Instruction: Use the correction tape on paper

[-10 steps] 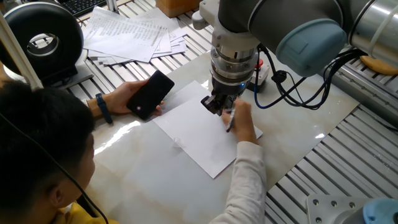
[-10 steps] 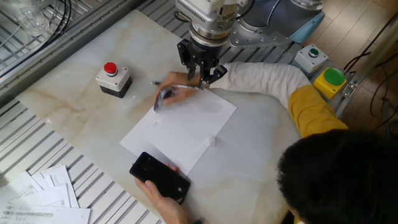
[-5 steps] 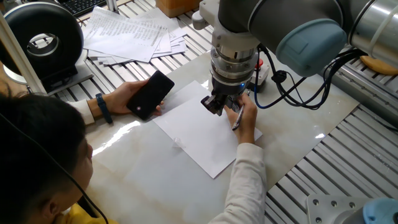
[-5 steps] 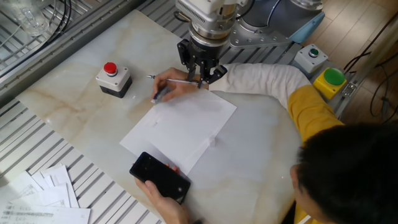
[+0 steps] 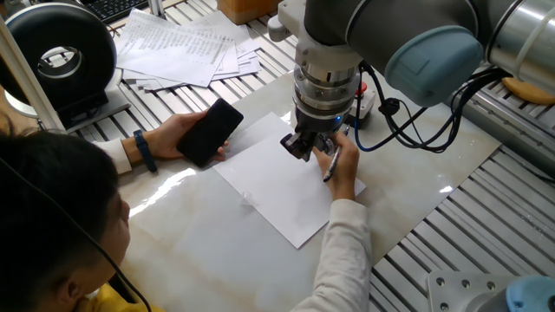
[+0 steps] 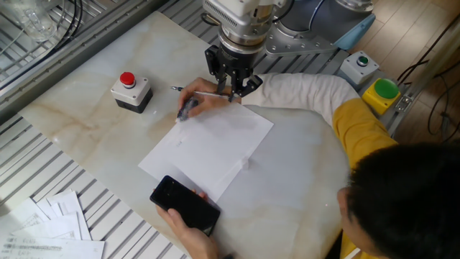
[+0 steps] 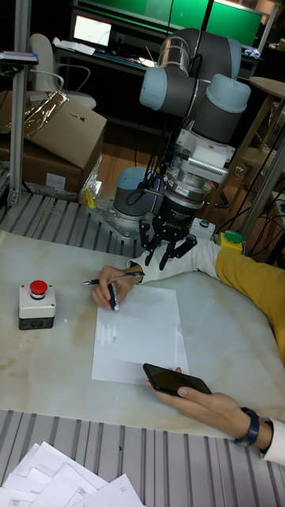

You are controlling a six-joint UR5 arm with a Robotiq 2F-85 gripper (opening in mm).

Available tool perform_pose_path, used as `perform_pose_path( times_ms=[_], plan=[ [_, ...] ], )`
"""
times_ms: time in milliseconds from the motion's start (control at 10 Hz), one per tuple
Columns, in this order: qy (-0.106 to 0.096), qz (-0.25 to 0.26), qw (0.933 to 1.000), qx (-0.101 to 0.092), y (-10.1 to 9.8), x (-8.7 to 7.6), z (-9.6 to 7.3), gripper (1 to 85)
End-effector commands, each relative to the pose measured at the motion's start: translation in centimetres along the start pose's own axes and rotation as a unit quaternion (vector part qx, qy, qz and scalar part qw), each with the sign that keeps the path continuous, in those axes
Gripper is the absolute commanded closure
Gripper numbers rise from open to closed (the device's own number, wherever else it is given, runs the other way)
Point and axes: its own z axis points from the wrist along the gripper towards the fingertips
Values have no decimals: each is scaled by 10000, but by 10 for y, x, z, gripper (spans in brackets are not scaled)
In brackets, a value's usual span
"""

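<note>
The paper [image 5: 277, 191] is a white sheet with a little writing on it, lying flat on the marble tabletop, also seen as the paper [image 6: 208, 147] and the paper [image 7: 138, 337]. A person's hand holds the small dark correction tape [image 6: 188, 108] down at the sheet's far corner; the same correction tape [image 7: 113, 297] shows under the fingers, with a slim pen [image 6: 195, 93] in the same hand. My gripper [image 5: 310, 149] hangs just above that hand and corner, open and empty. It appears again as the gripper [image 6: 231, 85] and the gripper [image 7: 166, 255].
The person's other hand holds a black phone [image 6: 185, 203] at the sheet's near edge. A red button box [image 6: 131, 90] stands to one side, a green button on a yellow box [image 6: 383, 92] behind the arm. Printed sheets [image 5: 186, 43] are piled on the slatted surface.
The person's hand with the tape and pen has shifted slightly along the paper's corner and settled. The person's head has moved in the frame. My gripper has not moved.
</note>
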Motion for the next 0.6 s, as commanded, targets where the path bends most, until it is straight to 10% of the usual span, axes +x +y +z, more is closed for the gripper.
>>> perform_pose_path(
  times_ms=[0, 500],
  plan=[
    [12, 20, 10000, -58, 2, 0, -1, 503],
    [67, 24, 9999, -94, 4, 3, 1, 507]
  ],
)
